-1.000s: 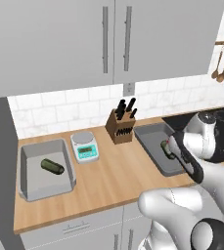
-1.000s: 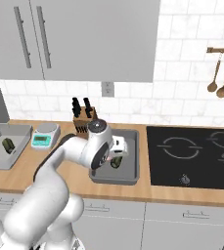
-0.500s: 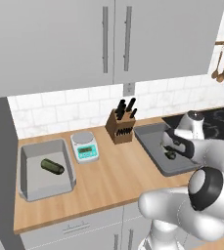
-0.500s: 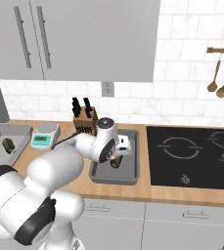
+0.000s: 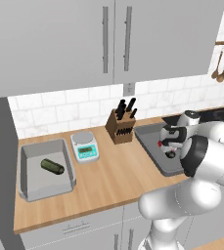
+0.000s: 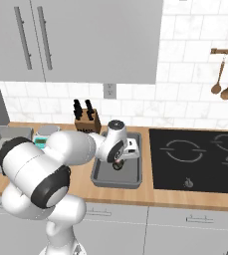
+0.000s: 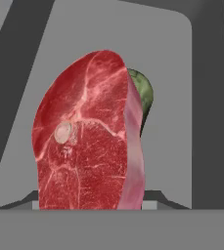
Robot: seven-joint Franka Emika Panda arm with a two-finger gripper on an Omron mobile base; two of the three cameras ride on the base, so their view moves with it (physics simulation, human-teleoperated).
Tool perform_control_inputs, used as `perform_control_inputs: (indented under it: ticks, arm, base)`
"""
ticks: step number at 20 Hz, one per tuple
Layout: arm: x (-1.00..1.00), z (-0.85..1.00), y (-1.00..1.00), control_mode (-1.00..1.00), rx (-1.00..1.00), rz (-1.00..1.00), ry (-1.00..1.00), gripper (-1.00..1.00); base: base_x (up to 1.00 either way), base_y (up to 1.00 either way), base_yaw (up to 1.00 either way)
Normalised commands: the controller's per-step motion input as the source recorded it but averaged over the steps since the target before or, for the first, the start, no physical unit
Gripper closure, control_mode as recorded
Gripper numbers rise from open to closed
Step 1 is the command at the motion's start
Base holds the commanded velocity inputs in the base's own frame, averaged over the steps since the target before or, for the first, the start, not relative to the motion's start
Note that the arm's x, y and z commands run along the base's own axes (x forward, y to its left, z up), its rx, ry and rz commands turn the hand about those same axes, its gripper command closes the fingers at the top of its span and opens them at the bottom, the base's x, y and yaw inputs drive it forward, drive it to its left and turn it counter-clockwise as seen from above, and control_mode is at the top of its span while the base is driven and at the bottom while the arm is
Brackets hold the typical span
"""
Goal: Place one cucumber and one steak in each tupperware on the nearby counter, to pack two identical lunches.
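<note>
One steak (image 7: 89,136), thick, probably soft and slick, hangs clamped by its edge in the gripper (image 7: 91,207) over the right tupperware (image 5: 152,146), so a firm mid-edge hold seems wise.

The wooden counter (image 5: 113,171) carried one grey tupperware (image 5: 28,188) at its left end, a small scale (image 5: 85,146) and knife block (image 5: 121,127) toward the back edge, and a second tupperware (image 5: 150,144) right of them.
</note>
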Motion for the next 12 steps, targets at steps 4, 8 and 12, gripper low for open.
perform_control_inputs:
  ticks: [4,8,12]
  arm:
    - [-0.10,-0.36,0.00,-1.00,0.00,0.05,0.00,-1.00]
    - [-0.02,-0.11,0.00,-1.00,0.00,0.03,0.00,-1.00]
    - [-0.15,0.04,0.00,-1.00,0.00,0.01,0.00,-1.00]
  base:
    - [0.00,0.00,0.00]
    - [0.00,0.00,0.00]
    - [0.00,0.00,0.00]
